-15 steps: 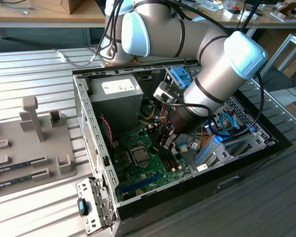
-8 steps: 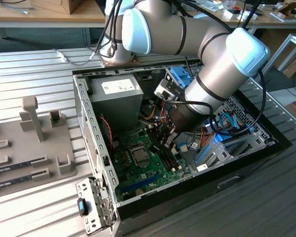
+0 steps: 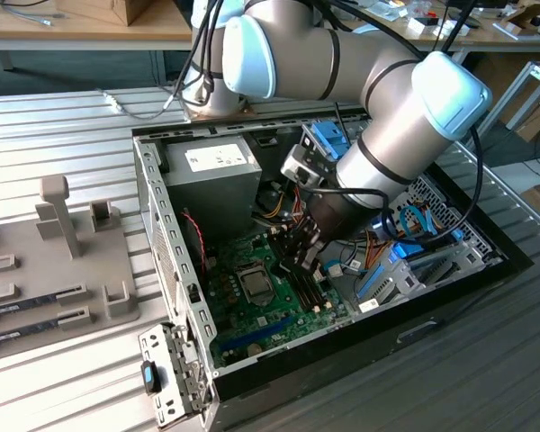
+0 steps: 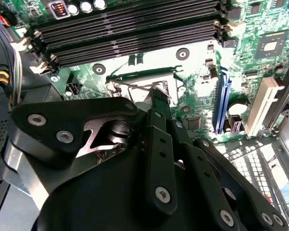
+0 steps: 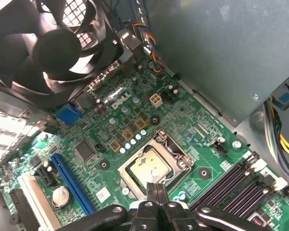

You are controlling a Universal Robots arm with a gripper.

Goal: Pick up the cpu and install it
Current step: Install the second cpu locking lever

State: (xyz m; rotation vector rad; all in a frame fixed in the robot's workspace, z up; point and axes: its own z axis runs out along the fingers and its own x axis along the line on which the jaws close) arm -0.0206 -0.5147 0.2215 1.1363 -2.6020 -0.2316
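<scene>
The tool [image 5: 156, 191] partly hides the socketed cpu [image 5: 147, 168].

Robotics lab or workshop: opened computer case [image 3: 342, 297] on a slatted metal bench [image 3: 63, 378], grey fixture tray [image 3: 63, 261] alongside, cluttered wooden desks [image 3: 81, 27] behind.

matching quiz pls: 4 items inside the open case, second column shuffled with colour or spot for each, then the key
Items:
1. cpu
2. case fan
3. long expansion slot
4. power supply

Descriptions:
A. blue
B. seated in the socket frame, pale metal top up
C. grey box at the case's far corner in the exterior view
D. black blades, at the motherboard's edge

Pairs: 1-B, 2-D, 3-A, 4-C

The gripper sits closed at the socket's edge, holding nothing.
</scene>
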